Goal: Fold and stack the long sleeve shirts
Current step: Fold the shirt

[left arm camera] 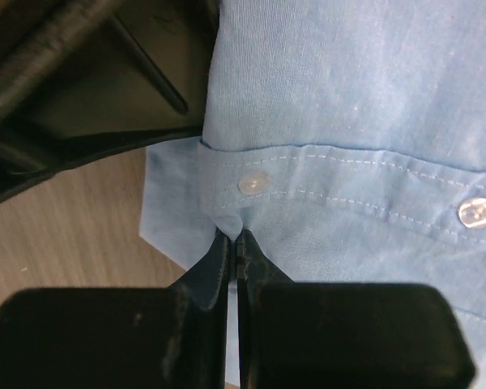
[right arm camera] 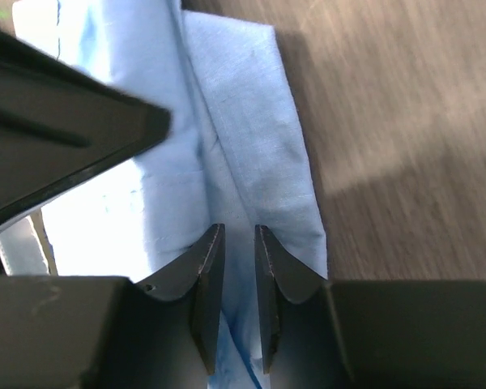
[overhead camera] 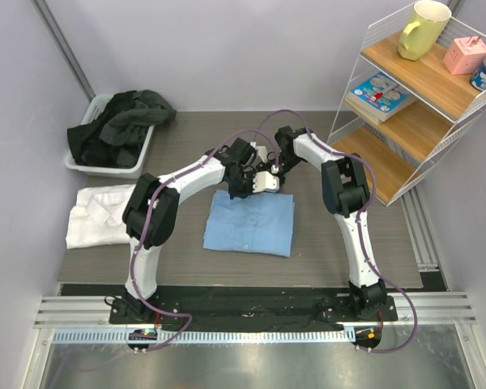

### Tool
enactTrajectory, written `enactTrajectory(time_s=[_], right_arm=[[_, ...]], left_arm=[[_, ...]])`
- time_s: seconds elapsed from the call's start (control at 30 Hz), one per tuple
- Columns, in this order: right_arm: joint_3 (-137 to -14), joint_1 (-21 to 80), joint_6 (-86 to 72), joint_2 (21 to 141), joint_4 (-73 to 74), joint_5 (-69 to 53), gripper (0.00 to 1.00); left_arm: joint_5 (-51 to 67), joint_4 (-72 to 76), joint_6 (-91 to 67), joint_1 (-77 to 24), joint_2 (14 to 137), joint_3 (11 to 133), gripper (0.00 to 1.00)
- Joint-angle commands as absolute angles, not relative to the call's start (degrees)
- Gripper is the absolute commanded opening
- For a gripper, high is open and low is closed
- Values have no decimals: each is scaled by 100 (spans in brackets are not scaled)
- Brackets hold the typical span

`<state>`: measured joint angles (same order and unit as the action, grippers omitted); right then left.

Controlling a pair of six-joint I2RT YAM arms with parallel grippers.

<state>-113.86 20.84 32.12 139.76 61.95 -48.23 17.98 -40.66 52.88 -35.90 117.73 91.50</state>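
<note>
Left gripper, jaws pressed together, pinches light blue shirt at its buttoned far edge; right gripper, jaws narrowly apart, straddles a fold of same shirt. Blue shirt lies folded mid-table, w/ white shirt well apart, near left edge.

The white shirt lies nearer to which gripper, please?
Left. The left gripper is right of the white shirt, at the blue shirt's far edge; the right gripper is further right.
</note>
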Motion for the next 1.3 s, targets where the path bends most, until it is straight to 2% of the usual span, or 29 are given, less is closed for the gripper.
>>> enactTrajectory(time_s=[0.0, 0.1, 0.2, 0.27, 0.43, 0.53, 0.57, 0.63, 0.67, 0.77, 0.93, 1.17, 1.2, 1.27], right_arm=[[-10952, 2171, 3515, 13791, 6319, -4561, 28], [-10583, 2206, 3586, 13518, 6319, -4623, 28], [-10555, 2154, 3411, 13290, 6319, -4676, 33], [-10783, 2084, 3253, 13202, 6319, -4667, 40], [-11460, 1522, 2700, 13008, 6328, -4641, 46], [-11505, 1214, 2549, 12816, 6381, -4614, 52], [-11461, 1143, 2531, 12727, 6424, -4597, 57], [-11199, 1038, 2531, 12430, 6460, -4605, 59], [-11075, 959, 2540, 12315, 6477, -4623, 64], [-10399, 949, 2566, 11885, 6390, -4789, 72], [-9030, 1133, 2207, 11418, 5706, -4896, 74], [-8166, 1415, 2206, 11145, 5212, -4808, 75], [-8113, 1432, 2232, 11162, 5177, -4738, 74], [-7990, 1450, 2276, 11197, 5072, -4528, 64]], left_arm=[[1906, -3920, 5107, -3551, 11549, 8746, 0], [1995, -3902, 4861, -3665, 11286, 8429, 0], [2083, -3893, 4581, -3744, 11004, 8262, 2], [2066, -4025, 4474, -3735, 10916, 8445, 4], [2022, -4490, 4491, -3542, 10977, 9043, 6], [2047, -4744, 4614, -3376, 11179, 9359, 23], [2170, -4824, 4640, -3218, 11223, 9447, 34], [2363, -4956, 4632, -3016, 11285, 9614, 40], [2460, -5088, 4614, -2815, 11285, 9659, 46], [2829, -5544, 4649, -2524, 11390, 9861, 52], [3576, -5739, 4413, -2101, 11741, 10028, 57], [3946, -5941, 4236, -1934, 12409, 10362, 62], [3972, -5941, 4236, -1925, 12462, 10362, 63], [4034, -5872, 4149, -1934, 12568, 10336, 64]])
